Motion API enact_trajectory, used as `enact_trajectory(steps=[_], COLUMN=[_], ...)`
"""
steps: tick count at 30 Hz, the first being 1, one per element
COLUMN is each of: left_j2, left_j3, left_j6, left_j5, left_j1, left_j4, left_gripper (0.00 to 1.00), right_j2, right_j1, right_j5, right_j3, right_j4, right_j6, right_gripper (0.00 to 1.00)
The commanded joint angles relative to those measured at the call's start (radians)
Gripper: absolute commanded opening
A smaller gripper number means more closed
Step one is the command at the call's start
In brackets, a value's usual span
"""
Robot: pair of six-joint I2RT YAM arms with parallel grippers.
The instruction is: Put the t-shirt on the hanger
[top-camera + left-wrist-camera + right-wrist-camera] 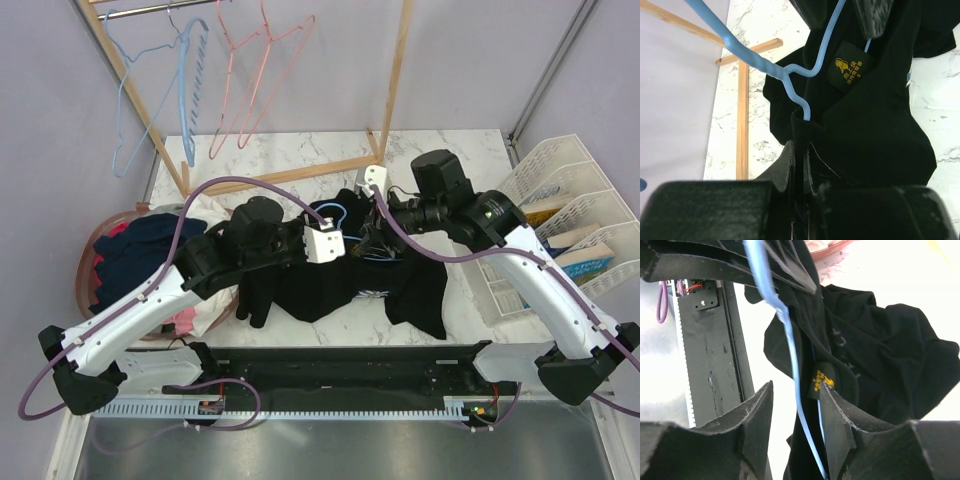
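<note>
Far left: basket [95,232] of clothes on the white marble table [290,150]. Wooden rail frame [395,70] behind it with spare hangers [183,100]; pale lilac walls.

Centre: t-shirt [330,285] drapes onto the table.

Left gripper [800,150] is pinched tight on black fabric where the hanger [784,74] wire enters.

Right gripper [796,385]: fingers parted, wire and fabric passing between.

Right edge: white slotted rack [560,165].

Hanger [758,62] partly inside t-shirt [330,285] on table [300,155]; basket [88,250] left, rack [400,70] behind.
</note>
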Motion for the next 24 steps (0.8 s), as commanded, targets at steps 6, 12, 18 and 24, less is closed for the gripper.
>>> enact_trajectory(steps=[6,12,18,24], left_j2=[-0.041,-0.121,-0.176,-0.218], left_j3=[0.032,-0.037,-0.082,-0.13], left_j6=[-0.086,-0.132,-0.123,-0.085], left_j5=[0.024,0.041,0.194,0.262], left_j1=[0.002,0.077,0.344,0.403], left_j4=[0.034,-0.042,-0.122,-0.145], left_gripper=[0.02,0.13,0.27,0.42], right_j2=[-0.011,-0.078,-0.12,-0.124], right_j1=[0.05,0.01,-0.029,-0.043], right_j5=[0.089,0.12,0.103,0.099], right_j3=[-0.045,-0.074,-0.069,-0.066], right_j4=[0.082,0.079,0.048,0.039], right_j6=[0.019,0.027,0.025,0.035], right_gripper=[0.0,0.0,0.0,0.0])
